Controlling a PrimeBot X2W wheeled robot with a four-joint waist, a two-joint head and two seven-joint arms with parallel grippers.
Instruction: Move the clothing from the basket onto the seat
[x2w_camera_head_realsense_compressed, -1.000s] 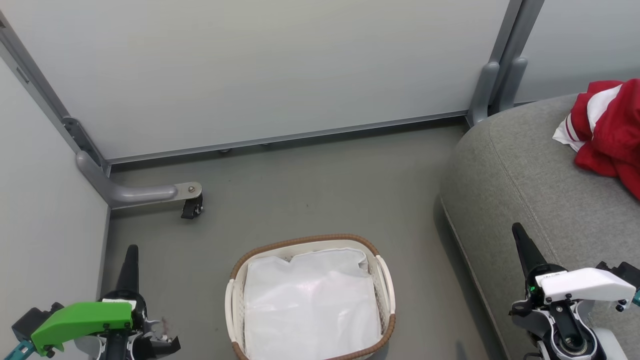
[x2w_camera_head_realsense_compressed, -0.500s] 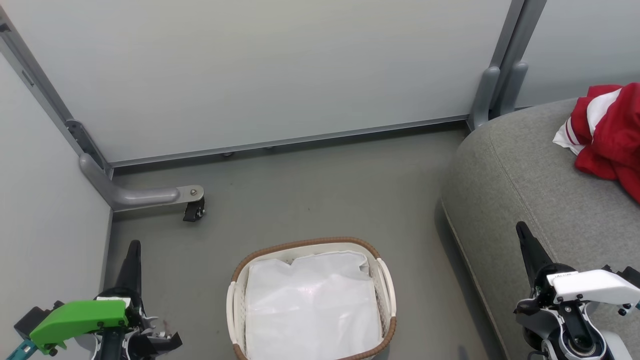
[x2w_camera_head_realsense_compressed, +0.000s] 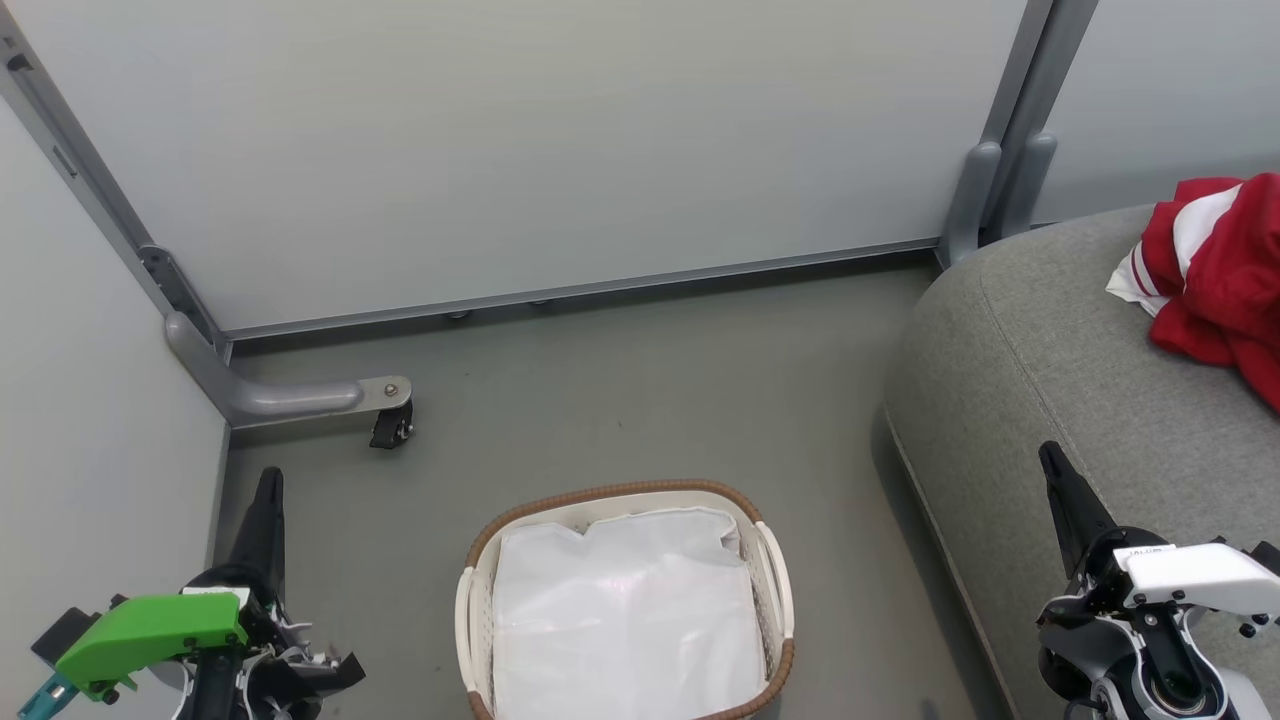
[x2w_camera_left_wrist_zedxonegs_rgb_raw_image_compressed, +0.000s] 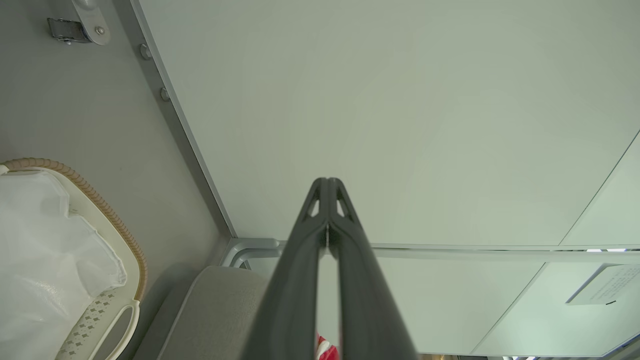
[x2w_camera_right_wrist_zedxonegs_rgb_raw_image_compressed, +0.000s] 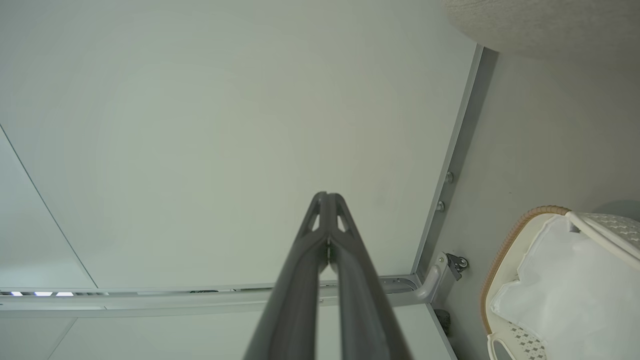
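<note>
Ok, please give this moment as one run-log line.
red clothing: on sofa | basket: holds white liner | left gripper: shut | right gripper: shut

Closed left gripper — pale partition

clothing on seat, right of basket on floor.

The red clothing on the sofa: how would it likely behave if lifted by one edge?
The clothing lies crumpled in soft folds on the seat, so it would probably droop. Being heaped fabric, it is likely light and unlikely to roll.
</note>
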